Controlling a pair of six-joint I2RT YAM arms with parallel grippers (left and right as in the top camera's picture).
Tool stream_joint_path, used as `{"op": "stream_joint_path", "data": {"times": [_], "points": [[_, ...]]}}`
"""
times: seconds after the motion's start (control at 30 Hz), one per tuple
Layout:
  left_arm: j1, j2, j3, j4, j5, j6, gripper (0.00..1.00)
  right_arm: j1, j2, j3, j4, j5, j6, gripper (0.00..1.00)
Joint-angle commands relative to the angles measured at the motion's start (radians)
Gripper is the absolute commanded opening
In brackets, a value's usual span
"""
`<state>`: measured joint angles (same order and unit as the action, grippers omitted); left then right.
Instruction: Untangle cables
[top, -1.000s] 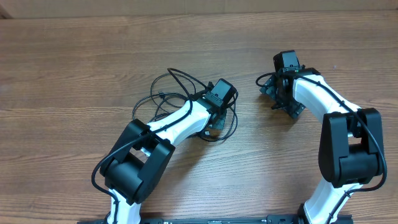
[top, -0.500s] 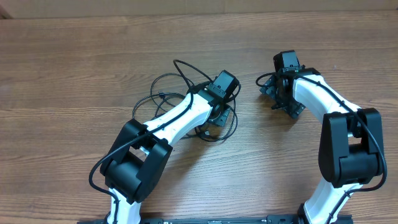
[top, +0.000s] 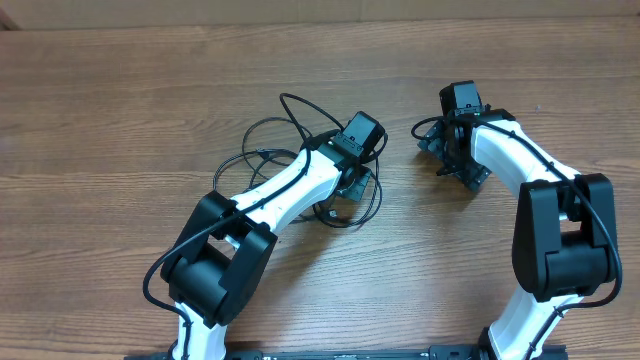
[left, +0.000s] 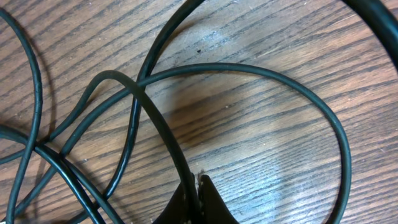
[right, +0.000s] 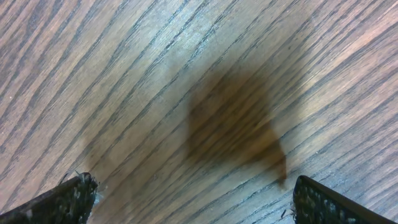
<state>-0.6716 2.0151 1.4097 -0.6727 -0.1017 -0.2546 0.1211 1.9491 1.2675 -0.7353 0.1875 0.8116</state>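
Observation:
Thin black cables (top: 268, 150) lie in tangled loops on the wooden table, left of centre. My left gripper (top: 347, 188) is low over the right side of the tangle. In the left wrist view several cable loops (left: 273, 73) cross on the wood, and one strand runs down between the tips of my left gripper (left: 198, 184), which is shut on it. My right gripper (top: 434, 150) hovers over bare wood to the right of the tangle. Its fingertips (right: 74, 196) stand far apart at the frame's lower corners, so it is open with nothing between them.
The wooden table (top: 120, 100) fills the view, and its far edge runs along the top. The two arms' bases stand at the near edge. A gap of bare wood separates the two grippers.
My left wrist has shifted slightly up and to the right over the tangle, and the far cable loop moved right with it. The right arm has stayed still.

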Motion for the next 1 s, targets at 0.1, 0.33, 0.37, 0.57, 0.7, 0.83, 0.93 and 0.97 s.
{"op": "stream_joint_path", "data": {"times": [0.1,0.33,0.37,0.57,0.7,0.83,0.93,0.97], "points": [[0.007,0.012,0.013,0.003,-0.001,0.008,0.04,-0.001,-0.011,-0.005,0.002,0.007,0.003,1.0],[0.003,0.012,0.013,0.0,0.0,0.008,0.04,-0.001,-0.011,-0.005,0.002,0.007,0.003,1.0],[0.003,0.012,0.013,-0.001,0.003,0.008,0.04,-0.001,-0.011,-0.005,0.002,0.007,0.003,1.0],[0.003,0.012,0.013,-0.007,0.002,0.008,0.04,-0.001,-0.011,-0.005,0.002,0.007,0.003,1.0],[0.003,0.012,0.013,-0.007,0.002,0.008,0.04,-0.001,-0.011,-0.005,0.002,0.007,0.003,1.0],[0.004,0.012,0.013,-0.009,0.002,0.008,0.04,-0.001,-0.011,-0.005,0.002,0.007,0.003,1.0],[0.003,0.012,0.013,-0.014,0.002,0.008,0.04,-0.001,-0.011,-0.005,0.002,0.007,0.003,1.0],[0.003,0.012,0.013,-0.014,0.001,0.008,0.04,-0.001,-0.011,-0.005,0.002,0.007,0.003,1.0]]}}
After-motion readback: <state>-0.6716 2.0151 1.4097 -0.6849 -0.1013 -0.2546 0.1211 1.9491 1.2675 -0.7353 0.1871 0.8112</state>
